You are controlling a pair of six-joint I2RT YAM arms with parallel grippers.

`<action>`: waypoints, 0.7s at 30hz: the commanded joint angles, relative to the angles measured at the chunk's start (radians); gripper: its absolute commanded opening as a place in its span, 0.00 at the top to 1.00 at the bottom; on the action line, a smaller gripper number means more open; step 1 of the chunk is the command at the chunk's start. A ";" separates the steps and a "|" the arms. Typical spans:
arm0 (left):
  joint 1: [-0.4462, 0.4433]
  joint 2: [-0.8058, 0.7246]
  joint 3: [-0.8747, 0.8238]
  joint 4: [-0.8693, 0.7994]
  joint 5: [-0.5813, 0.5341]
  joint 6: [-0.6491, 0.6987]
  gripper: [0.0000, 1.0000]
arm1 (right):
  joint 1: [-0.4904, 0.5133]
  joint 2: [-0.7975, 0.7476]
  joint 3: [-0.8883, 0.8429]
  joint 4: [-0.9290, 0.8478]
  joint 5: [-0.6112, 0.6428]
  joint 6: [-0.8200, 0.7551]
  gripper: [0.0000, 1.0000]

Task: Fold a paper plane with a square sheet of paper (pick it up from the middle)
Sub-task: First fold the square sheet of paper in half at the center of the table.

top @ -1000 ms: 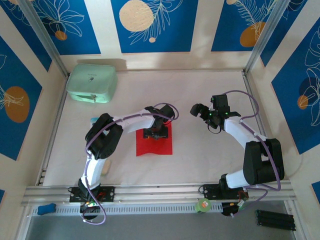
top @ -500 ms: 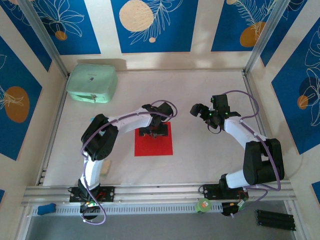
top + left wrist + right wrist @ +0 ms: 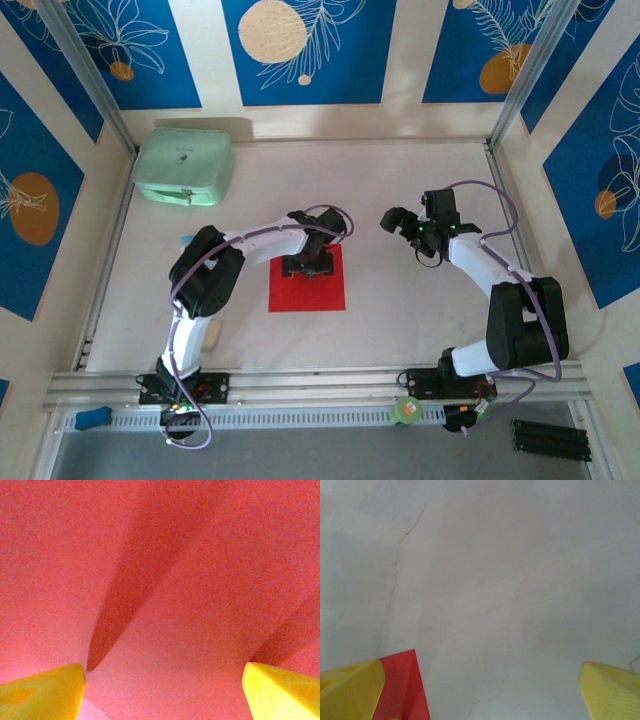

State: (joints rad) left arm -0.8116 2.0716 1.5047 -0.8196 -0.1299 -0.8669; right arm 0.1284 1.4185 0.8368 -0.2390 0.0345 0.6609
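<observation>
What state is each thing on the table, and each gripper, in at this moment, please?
square sheet of paper: lying on the table, unfolded.
left gripper: open, fingers spread on or just above the sheet's far half.
right gripper: open, holding nothing, above bare table to the right of the sheet.
mint-green case: closed, at the far left corner.

**Bystanders on and around the table**

Mint-green case, zipped, at the far left corner of the white table. Small pale packet flat near the left edge, well apart from the case. Fine hairline creases in the table cover. Blue item, round green item and black strip on the near side of the metal rail. Blue leaf-print wall panels behind and at both sides.
</observation>
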 commanded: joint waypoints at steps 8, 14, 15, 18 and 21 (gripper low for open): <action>0.006 0.041 -0.031 -0.018 0.008 -0.026 0.31 | -0.005 0.011 -0.004 -0.011 0.004 -0.014 0.00; 0.007 0.030 -0.038 0.002 0.012 -0.030 0.36 | -0.004 0.011 -0.004 -0.013 0.004 -0.014 0.00; 0.005 0.026 -0.038 0.005 0.012 -0.030 0.37 | -0.004 0.011 -0.002 -0.013 0.004 -0.013 0.00; 0.008 0.001 -0.037 0.013 0.016 -0.030 0.44 | -0.005 0.006 -0.003 -0.014 0.005 -0.013 0.00; 0.007 -0.045 -0.045 0.046 0.040 -0.022 0.54 | -0.006 0.002 -0.002 -0.014 0.008 -0.013 0.00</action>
State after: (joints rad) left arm -0.8116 2.0613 1.4891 -0.7853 -0.1215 -0.8833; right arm 0.1284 1.4189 0.8368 -0.2394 0.0380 0.6609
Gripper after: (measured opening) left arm 0.470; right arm 0.999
